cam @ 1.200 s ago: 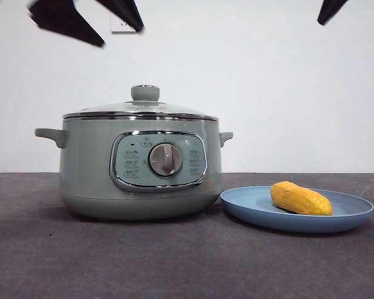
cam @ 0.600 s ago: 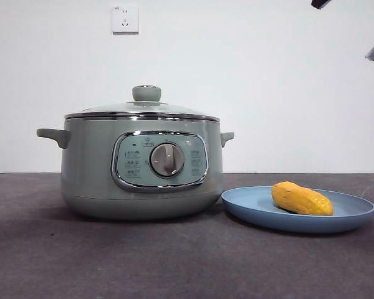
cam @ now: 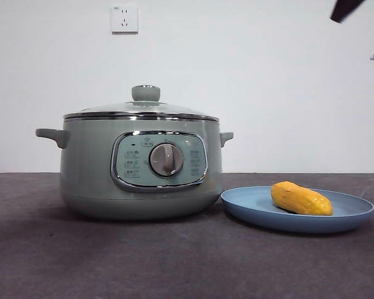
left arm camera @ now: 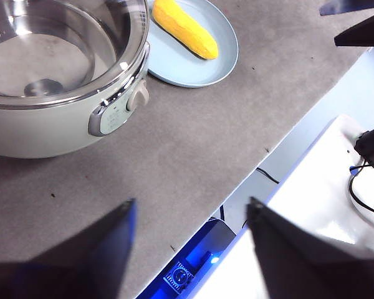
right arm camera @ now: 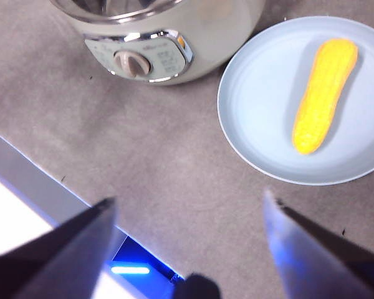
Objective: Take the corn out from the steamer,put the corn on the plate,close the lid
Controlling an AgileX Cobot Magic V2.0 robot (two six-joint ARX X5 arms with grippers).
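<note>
Above steamer (cam: 141,165) — left end effector (left arm camera: 190,215) gone, spread open; right (right arm camera: 190,208) still in view, likewise open.

Below my left gripper (left arm camera: 190,249), whose jaws are matt black, the table (cam: 174,261) looks like rough, dull grey felt. The steamer (cam: 87,168) beyond it has a smooth, satin sage-green shell, a shiny chrome frame round its panel and a brushed grey dial (cam: 166,159). Its lid (cam: 143,108) is clear glass with a polished metal rim. Under my right gripper (right arm camera: 187,249), the plate (right arm camera: 262,124) is smooth matt blue, seemingly plastic, and the corn (right arm camera: 324,93) finely bumpy.
</note>
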